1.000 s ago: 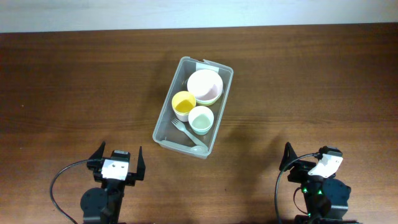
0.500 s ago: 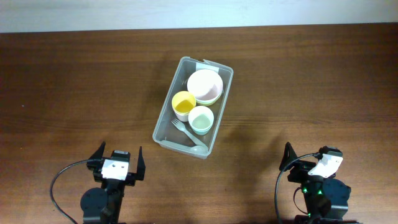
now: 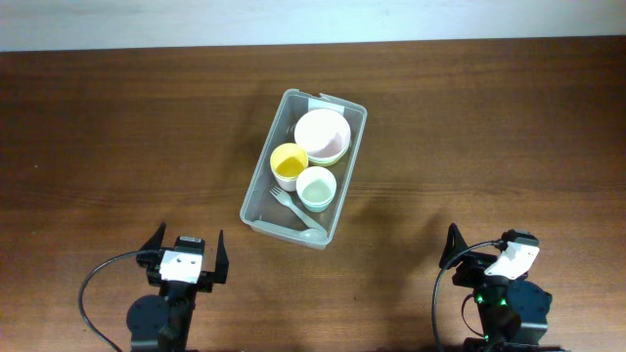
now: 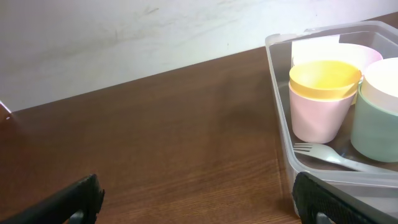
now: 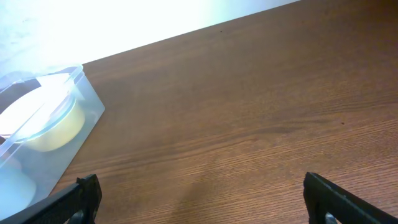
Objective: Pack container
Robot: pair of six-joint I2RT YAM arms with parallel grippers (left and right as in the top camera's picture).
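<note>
The clear plastic container [image 3: 256, 211] lies tilted at the table's middle. It holds a pink bowl [image 3: 322, 133] stacked on a green one, a yellow cup [image 3: 289, 163] nested in a pink cup, a mint cup [image 3: 316, 187] and a pale fork [image 3: 296, 213]. The left wrist view shows the container [image 4: 281, 112] at the right with the yellow cup [image 4: 324, 73] and fork [image 4: 326, 155]. The right wrist view shows its corner [image 5: 87, 102] at the left. My left gripper [image 3: 186, 251] and right gripper [image 3: 481, 252] are open and empty near the front edge, well apart from the container.
The brown wooden table [image 3: 469, 127] runs up to a white wall [image 3: 147, 20] at the back. Black cables curl beside each arm base at the front edge.
</note>
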